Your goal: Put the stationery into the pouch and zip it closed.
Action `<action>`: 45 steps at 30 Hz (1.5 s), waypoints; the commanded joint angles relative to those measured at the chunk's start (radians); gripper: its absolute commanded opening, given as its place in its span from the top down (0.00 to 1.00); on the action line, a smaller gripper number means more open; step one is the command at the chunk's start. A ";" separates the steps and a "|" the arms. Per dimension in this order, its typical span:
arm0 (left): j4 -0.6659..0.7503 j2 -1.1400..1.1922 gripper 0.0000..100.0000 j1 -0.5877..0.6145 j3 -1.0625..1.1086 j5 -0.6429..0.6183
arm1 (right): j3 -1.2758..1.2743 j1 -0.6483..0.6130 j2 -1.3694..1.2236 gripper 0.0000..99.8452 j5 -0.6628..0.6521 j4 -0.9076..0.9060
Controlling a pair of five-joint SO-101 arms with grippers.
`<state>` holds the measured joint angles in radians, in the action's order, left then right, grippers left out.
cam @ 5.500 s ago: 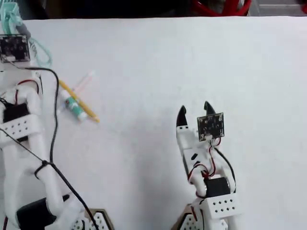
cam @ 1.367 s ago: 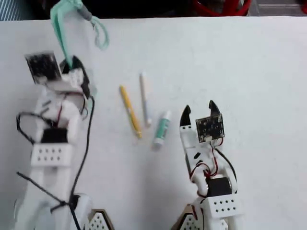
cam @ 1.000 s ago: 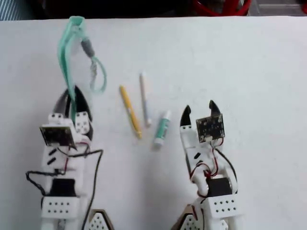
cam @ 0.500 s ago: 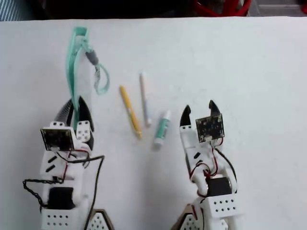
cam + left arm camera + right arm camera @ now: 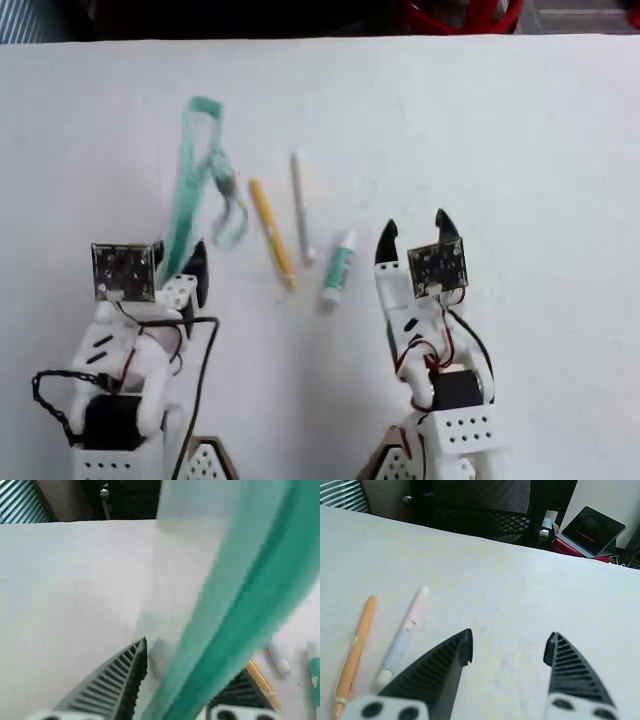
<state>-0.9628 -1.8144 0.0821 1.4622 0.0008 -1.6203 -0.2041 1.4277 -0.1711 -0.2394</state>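
2 white arms [image 5: 418,325], black servos [image 5: 455,388] (red wiring [image 5: 413,362])

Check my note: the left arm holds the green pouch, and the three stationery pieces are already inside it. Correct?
No. The left gripper does hold the green pouch, but the yellow pen, white pen and green tube lie on the table between the two arms, outside the pouch; the high view shows it.

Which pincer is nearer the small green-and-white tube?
Right. The right pincer sits open just beside the green-and-white tube; the left pincer, gripping the teal-edged clear pouch, is farther, past the yellow pencil.
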 commanded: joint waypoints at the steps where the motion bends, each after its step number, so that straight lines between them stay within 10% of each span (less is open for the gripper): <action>1: 0.035 -0.007 0.80 -0.013 -0.063 -0.020 | 0.006 -0.001 0.015 0.77 -0.011 -0.002; 23: 0.218 -0.007 0.89 -0.008 -0.089 -0.098 | 0.015 -0.013 0.015 0.77 -0.012 -0.005; 28: 0.218 -0.007 0.95 -0.007 -0.086 -0.098 | 0.209 -0.136 -0.030 0.79 -0.110 -0.243; 45: 0.433 -0.007 0.96 0.114 0.091 -0.100 | 1.054 -0.435 -1.033 0.83 -0.060 -0.539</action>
<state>-0.5608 -1.8144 0.1803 1.5512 -0.0928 -0.7150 -0.6045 0.5746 -0.2647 -0.7672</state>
